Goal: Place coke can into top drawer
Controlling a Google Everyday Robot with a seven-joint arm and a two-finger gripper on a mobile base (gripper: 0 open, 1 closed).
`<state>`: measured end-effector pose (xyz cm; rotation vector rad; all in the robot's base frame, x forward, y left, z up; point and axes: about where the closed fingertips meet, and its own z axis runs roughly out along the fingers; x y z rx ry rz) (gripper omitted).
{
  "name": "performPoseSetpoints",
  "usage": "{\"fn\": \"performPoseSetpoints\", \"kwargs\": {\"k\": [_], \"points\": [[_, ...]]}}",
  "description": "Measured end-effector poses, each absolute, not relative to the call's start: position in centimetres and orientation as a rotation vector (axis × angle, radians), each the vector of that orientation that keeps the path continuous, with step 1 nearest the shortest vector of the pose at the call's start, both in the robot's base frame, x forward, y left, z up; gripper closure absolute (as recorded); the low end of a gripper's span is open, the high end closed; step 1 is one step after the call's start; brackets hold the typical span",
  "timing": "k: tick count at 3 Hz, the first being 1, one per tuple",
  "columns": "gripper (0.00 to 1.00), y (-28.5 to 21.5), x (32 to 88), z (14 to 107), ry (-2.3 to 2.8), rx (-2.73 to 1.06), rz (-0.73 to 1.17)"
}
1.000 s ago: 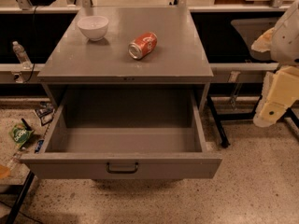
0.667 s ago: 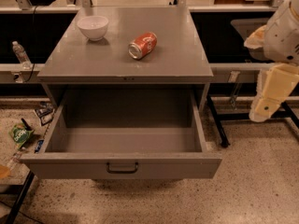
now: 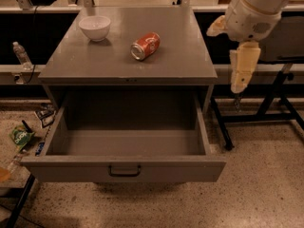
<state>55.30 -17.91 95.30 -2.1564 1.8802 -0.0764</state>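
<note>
The coke can lies on its side on the grey cabinet top, right of centre, with its silver end towards the front left. The top drawer is pulled wide open below, its inside empty, with a dark pull handle at the middle of its front panel. My gripper hangs from the white arm at the upper right, beyond the cabinet's right edge, well to the right of the can and above the floor. It holds nothing that I can see.
A white bowl stands at the back left of the cabinet top. A plastic bottle stands on a ledge at the left. Snack bags lie on the floor at the left. A black stand is at the right.
My arm has moved left, nearer to the right edge of the cabinet. The can, bowl and drawer have not moved.
</note>
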Motion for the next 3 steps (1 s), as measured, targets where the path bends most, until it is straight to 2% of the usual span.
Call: {"fn": "performPoseSetpoints", "kwargs": {"k": [1, 3], "points": [[0.0, -15.4, 60.7, 94.9, 1.709, -2.281, -0.078], [0.0, -14.7, 62.7, 95.8, 1.648, -2.266, -0.116]]}}
